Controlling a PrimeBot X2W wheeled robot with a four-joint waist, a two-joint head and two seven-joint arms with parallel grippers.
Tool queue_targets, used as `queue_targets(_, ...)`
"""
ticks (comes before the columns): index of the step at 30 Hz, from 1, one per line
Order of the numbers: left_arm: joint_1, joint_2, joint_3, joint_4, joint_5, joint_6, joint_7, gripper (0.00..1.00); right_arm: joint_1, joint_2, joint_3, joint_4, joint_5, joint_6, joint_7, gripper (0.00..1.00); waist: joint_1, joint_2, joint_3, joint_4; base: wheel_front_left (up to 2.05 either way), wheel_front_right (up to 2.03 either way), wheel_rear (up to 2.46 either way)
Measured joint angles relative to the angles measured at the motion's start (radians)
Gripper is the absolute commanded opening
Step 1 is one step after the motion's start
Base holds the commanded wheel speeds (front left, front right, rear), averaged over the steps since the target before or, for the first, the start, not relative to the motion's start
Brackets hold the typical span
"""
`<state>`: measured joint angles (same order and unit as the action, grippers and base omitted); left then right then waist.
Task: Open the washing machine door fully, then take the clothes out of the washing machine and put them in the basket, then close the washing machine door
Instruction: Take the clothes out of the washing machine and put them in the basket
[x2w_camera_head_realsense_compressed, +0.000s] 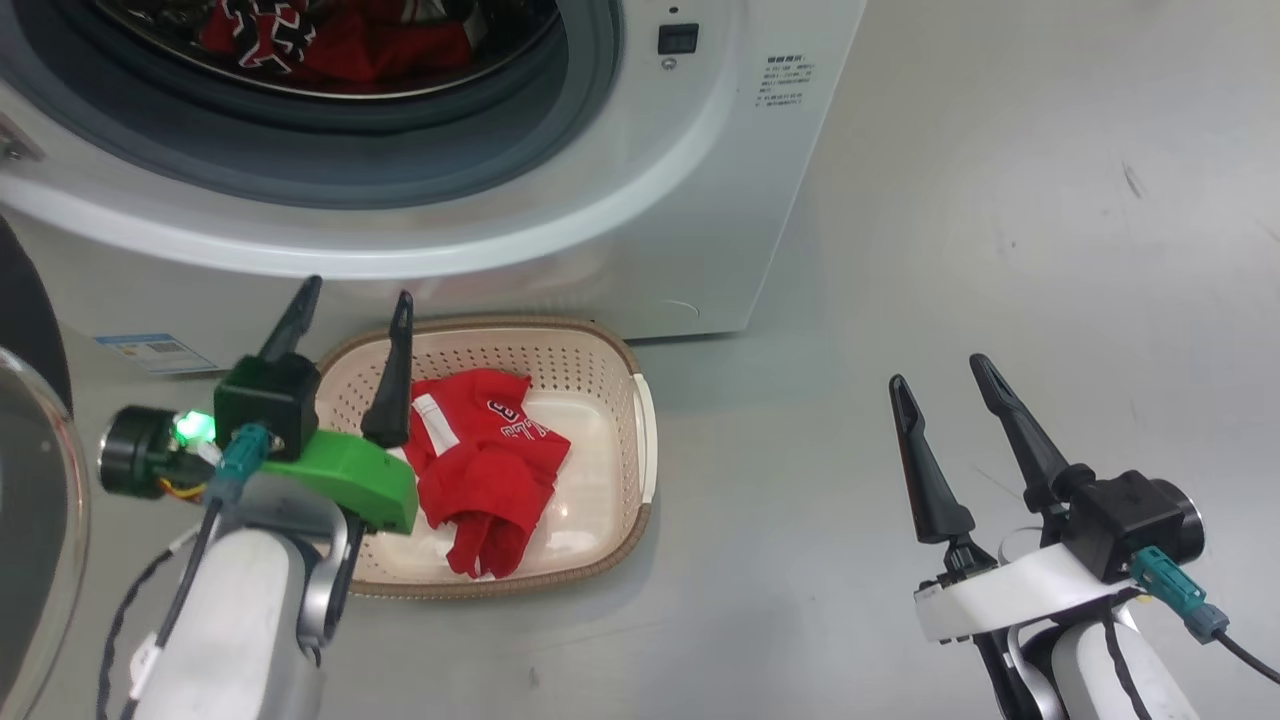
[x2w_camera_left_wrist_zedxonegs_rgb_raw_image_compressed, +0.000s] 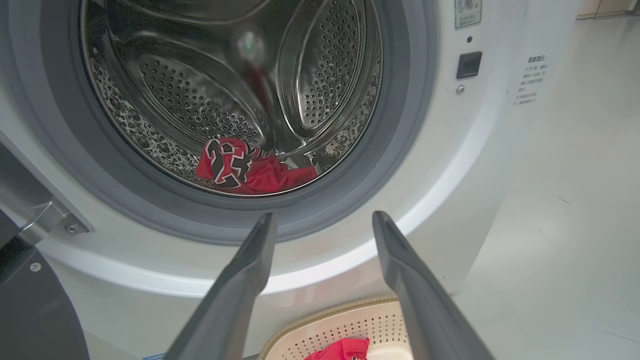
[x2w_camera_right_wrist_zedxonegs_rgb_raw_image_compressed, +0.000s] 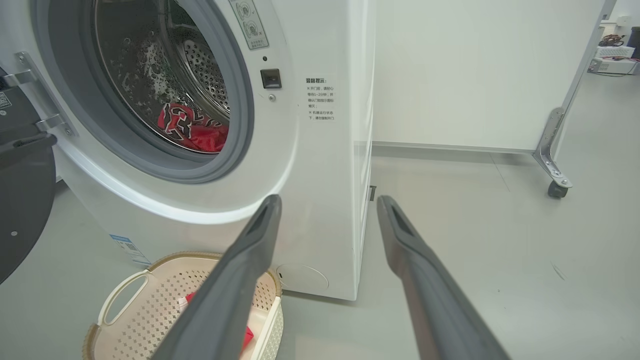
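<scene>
We should steer our empty, spread left hand (x2w_camera_head_realsense_compressed: 356, 292) from above the basket (x2w_camera_head_realsense_compressed: 646, 430), where one red shirt (x2w_camera_head_realsense_compressed: 490, 465) lies, low into the washing machine (x2w_camera_head_realsense_compressed: 600, 250) to pinch the bunched jersey (x2w_camera_left_wrist_zedxonegs_rgb_raw_image_compressed: 227, 162) mid-fold; our right hand (x2w_camera_head_realsense_compressed: 937, 371) hangs released

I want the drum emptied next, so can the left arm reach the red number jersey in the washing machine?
Probably yes: the left gripper is open and aimed at the drum, the washing machine door is swung aside, and nothing sits between it and the jersey.
</scene>
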<state>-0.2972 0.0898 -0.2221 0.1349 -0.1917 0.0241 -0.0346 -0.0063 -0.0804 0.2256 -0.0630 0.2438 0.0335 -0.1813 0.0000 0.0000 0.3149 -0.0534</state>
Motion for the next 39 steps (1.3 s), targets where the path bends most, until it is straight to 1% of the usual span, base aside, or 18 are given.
queue_targets(3,-0.081,0.012,0.009,0.030,0.015,0.000,0.033,1.00,-0.028,0.002,0.009,-0.013,0.001,0.006,0.000,1.00,0.0000,0.0000,0.041,-0.008,0.00,0.00,0.00)
queue_targets(15,-0.409,0.123,0.029,0.104,0.120,-0.004,0.176,1.00,-0.116,0.017,0.044,-0.027,0.022,0.021,-0.018,1.00,0.0000,0.0000,0.208,-0.063,0.00,0.00,0.00)
queue_targets(17,-0.466,0.144,0.032,0.117,0.131,-0.011,0.202,1.00,-0.132,0.018,0.050,-0.027,0.023,0.026,-0.027,1.00,0.0000,0.0000,0.236,-0.075,0.00,0.00,0.00)
queue_targets(20,-0.538,0.176,0.039,0.145,0.154,-0.014,0.236,1.00,-0.158,0.019,0.061,-0.021,0.028,0.027,-0.033,1.00,0.0000,0.0000,0.275,-0.095,0.00,0.00,0.00)
queue_targets(24,-0.606,0.229,0.039,0.187,0.193,-0.027,0.282,1.00,-0.183,0.022,0.075,-0.003,0.040,0.030,-0.044,1.00,0.0000,0.0000,0.319,-0.128,0.00,0.00,0.00)
queue_targets(27,-0.659,0.257,0.036,0.212,0.217,-0.032,0.310,1.00,-0.195,0.023,0.078,0.009,0.048,0.036,-0.046,1.00,0.0000,0.0000,0.347,-0.154,0.00,0.00,0.00)
queue_targets(29,-0.696,0.275,0.028,0.227,0.239,-0.046,0.328,1.00,-0.200,0.024,0.080,0.017,0.050,0.036,-0.051,1.00,0.0001,0.0000,0.365,-0.170,0.00,0.00,0.00)
queue_targets(32,-0.740,0.295,0.019,0.252,0.258,-0.061,0.344,1.00,-0.211,0.025,0.085,0.034,0.056,0.036,-0.055,1.00,0.0001,0.0000,0.389,-0.193,0.00,0.00,0.00)
queue_targets(39,-0.840,0.341,0.010,0.294,0.310,-0.074,0.388,1.00,-0.234,0.028,0.108,0.052,0.065,0.040,-0.062,1.00,0.0001,0.0000,0.436,-0.234,0.00,0.00,0.00)
